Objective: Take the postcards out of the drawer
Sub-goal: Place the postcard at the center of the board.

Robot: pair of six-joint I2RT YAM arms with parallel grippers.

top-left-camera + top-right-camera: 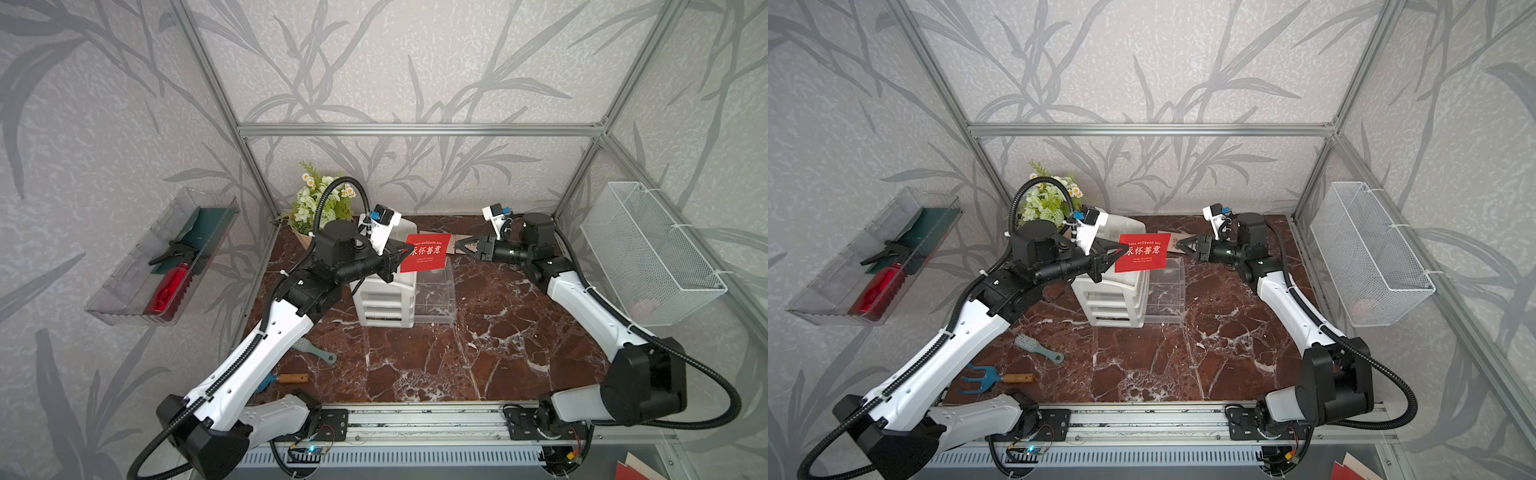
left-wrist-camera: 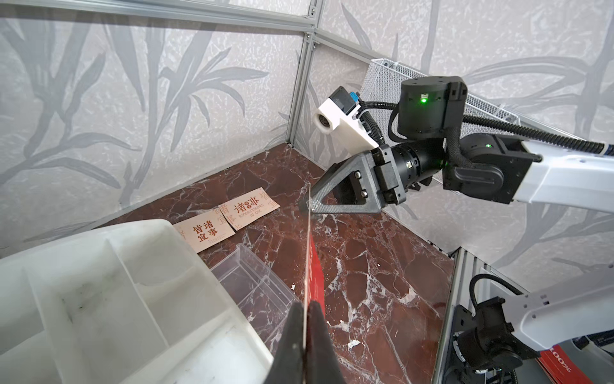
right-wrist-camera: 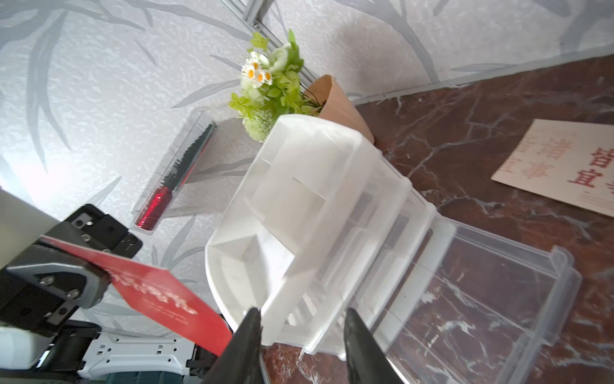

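**Top views.** In both top views the left pincer (image 1: 402,252) is closed on one side edge of the red card (image 1: 428,251). It holds the card upright in the air above the cabinet (image 1: 384,299) and the open drawer (image 1: 436,297). The right pincer (image 1: 457,245) stands just beside the card's opposite edge, jaws apart, gripping nothing.

**Left wrist view.** The card shows edge-on between the closed fingers (image 2: 292,339), which grip its margin only. Two beige cards (image 2: 229,221) lie flat on the desk (image 2: 365,266) behind the drawer, side by side and touching. The drawer looks empty.

**Right wrist view.** The right fingers (image 3: 247,335) are spread, with nothing between them. The red card's free corner lies close to one finger.

**Procedure (judged).** What remains is probably to hand the red card over to the right pincer, then lay it on the desk.
1. Close the right pincer on the card's free edge first, then open the left one.
2. Carry the card clear of the drawer, moving slowly, because a thin card can pivot in an edge grip.
3. Lower it until its bottom edge rests on bare desk near the beige cards.
4. Tilt it flat, then open the pincer.
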